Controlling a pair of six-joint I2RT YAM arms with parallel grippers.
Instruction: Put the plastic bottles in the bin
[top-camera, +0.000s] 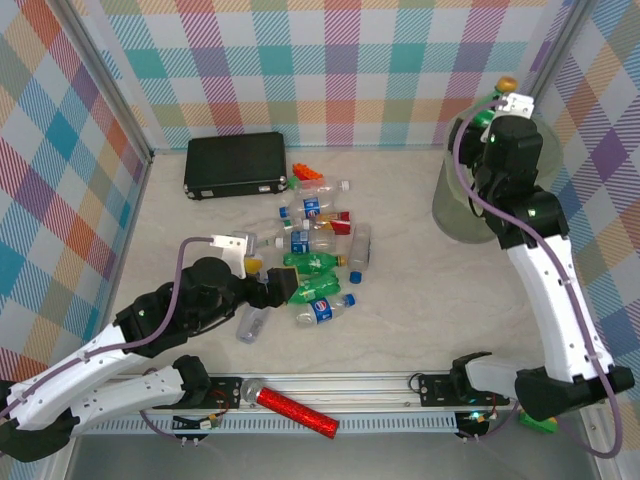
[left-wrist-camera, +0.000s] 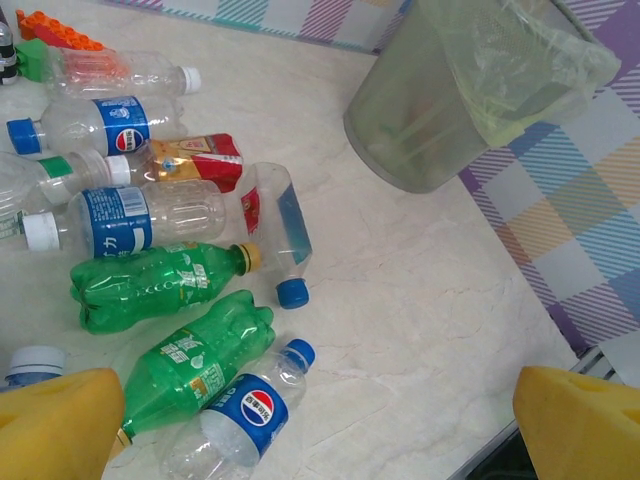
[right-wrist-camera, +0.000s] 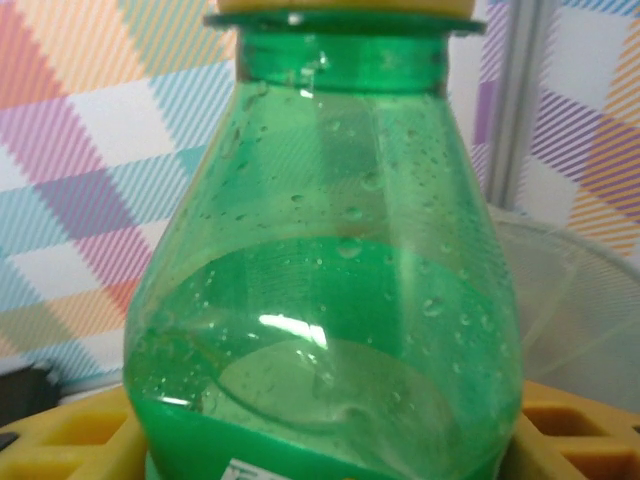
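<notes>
Top external view: the right gripper (top-camera: 497, 105) is seen at the far right of the table, clamped on a green bottle (top-camera: 487, 113) whose yellow-orange cap (top-camera: 507, 82) points away from the arm. The bottle is held up over the bin (top-camera: 455, 205), near its far edge as seen from above. In the right wrist view the same green bottle (right-wrist-camera: 330, 300) is seated between the yellow pads (right-wrist-camera: 70, 430), with droplets on its inner wall, and the pale rim of the bin (right-wrist-camera: 575, 300) is visible just behind it to the right. The left gripper (top-camera: 281, 284) is held well above the table at the near-left edge of the heap of plastic bottles (top-camera: 322, 258), its fingers spread wide apart with nothing gripped. In the left wrist view the left gripper (left-wrist-camera: 315, 405) is shown with its yellow pads (left-wrist-camera: 55, 425) at the two lower corners. A clear bottle with a blue label (left-wrist-camera: 245, 410) and a green one (left-wrist-camera: 200, 360) lie just ahead of the left pad, and more bottles are scattered beyond them. The bin (left-wrist-camera: 400, 130) stands well apart from the heap at the upper right. A flat black case (top-camera: 235, 165) and orange toy bricks (top-camera: 308, 175) lie beyond the heap, and a red glittery cylinder (top-camera: 295, 408) rests on the rail at the near edge.
</notes>
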